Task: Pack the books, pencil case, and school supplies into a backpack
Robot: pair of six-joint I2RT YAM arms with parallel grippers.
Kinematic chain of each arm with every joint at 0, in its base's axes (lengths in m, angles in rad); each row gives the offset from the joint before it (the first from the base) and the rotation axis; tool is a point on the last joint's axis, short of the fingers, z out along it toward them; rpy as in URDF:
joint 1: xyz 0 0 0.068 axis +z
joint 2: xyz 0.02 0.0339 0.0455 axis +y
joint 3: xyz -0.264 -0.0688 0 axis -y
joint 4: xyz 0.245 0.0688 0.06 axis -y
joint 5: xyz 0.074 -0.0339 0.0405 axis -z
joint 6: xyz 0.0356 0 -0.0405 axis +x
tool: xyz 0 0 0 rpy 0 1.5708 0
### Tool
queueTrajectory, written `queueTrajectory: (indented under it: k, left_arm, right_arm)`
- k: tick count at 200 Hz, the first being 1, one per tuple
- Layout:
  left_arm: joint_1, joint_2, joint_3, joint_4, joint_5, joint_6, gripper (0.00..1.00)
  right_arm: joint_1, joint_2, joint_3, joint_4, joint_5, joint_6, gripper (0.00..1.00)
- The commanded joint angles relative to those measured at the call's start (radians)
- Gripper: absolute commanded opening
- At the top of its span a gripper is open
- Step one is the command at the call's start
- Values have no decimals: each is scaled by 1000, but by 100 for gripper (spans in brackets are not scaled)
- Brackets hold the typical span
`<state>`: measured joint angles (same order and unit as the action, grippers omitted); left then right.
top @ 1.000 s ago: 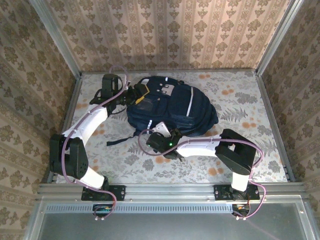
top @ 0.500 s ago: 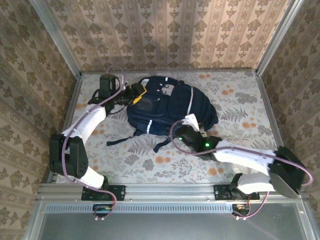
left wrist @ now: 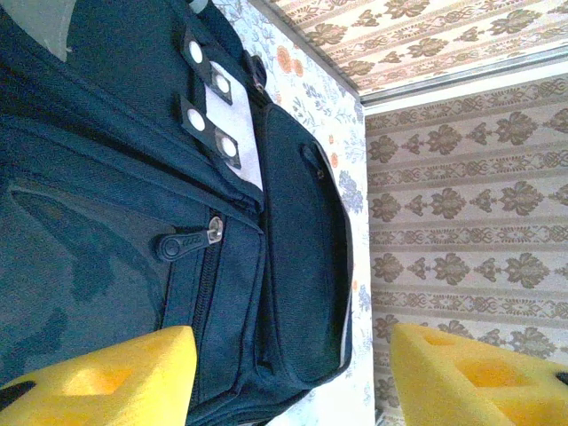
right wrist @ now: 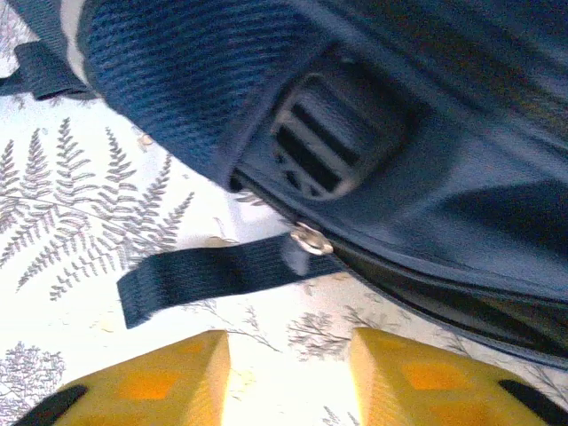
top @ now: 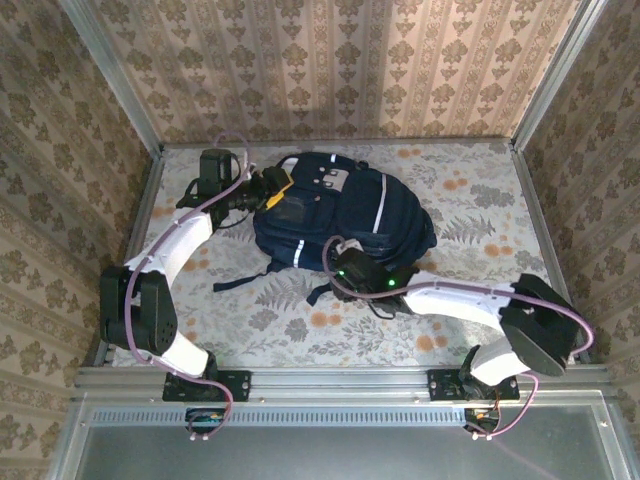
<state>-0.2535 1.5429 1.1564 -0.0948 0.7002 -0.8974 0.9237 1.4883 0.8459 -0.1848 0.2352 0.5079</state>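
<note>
One zipper pull lies just ahead of the open, empty right claw, on the backpack's near edge; left claw open too.

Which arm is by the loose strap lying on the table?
The right one: the right end effector hangs open just by the dark strap at the backpack's near edge. The left end effector is at the backpack's far-left corner.
</note>
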Motion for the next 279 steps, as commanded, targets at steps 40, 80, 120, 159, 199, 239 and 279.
queueTrajectory:
  k: [40,80,120,159,199,239,279]
  left_arm:
    - [7,-37,-20,5,0,-22,61]
    - [10,-44,-30,4,-6,-27,61]
    - [14,-35,-37,18,-8,-39,62]
    - [15,-42,-46,-18,-43,-29,61]
    - [13,-90,-96,-112,-164,-15,62]
    - [-26,-181,-131,-268,-336,-19,64]
    - [-63,-150,-109,-376,-387,-68,66]
  right_arm:
    - [-27,191,117,-70,-62,183,46]
    - [-58,233,107,-23,-15,247,47]
    - [-80,286,132,34,41,283,52]
    - [-87,264,125,8,261,277,42]
    - [-116,213,82,43,370,238,22]
    - [-128,137,12,102,392,190,15]
    - [-142,131,-20,169,319,172,14]
